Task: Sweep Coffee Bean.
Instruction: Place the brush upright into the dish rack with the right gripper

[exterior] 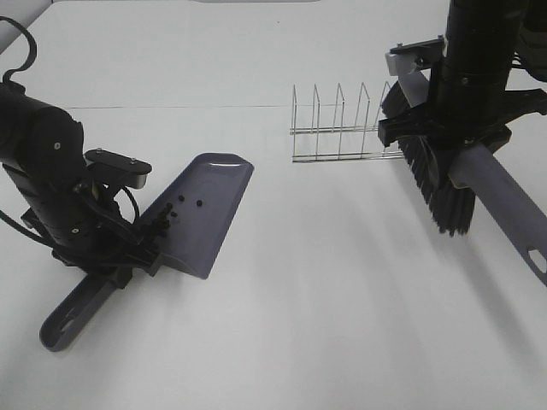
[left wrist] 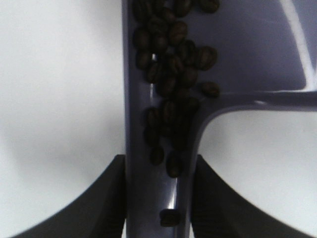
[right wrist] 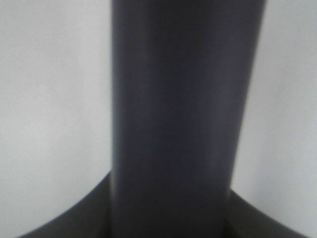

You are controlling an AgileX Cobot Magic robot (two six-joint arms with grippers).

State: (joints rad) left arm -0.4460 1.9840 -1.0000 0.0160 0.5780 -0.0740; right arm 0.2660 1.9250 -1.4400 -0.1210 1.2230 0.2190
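A purple-grey dustpan [exterior: 208,203] lies on the white table at the left. My left gripper [exterior: 135,253] is shut on its handle where the handle meets the pan. Coffee beans [exterior: 175,211] lie at the pan's handle end; in the left wrist view the beans [left wrist: 171,74] pile up in the handle channel [left wrist: 143,198] between my fingers [left wrist: 111,198]. My right gripper [exterior: 453,128] is shut on the handle of a brush [exterior: 504,201] and holds it above the table at the right, black bristles [exterior: 436,184] pointing left and down. The right wrist view shows only the handle [right wrist: 178,119].
A wire rack [exterior: 342,124] stands at the middle back, just left of the brush bristles. The white table [exterior: 342,307] spreads between the dustpan and the brush.
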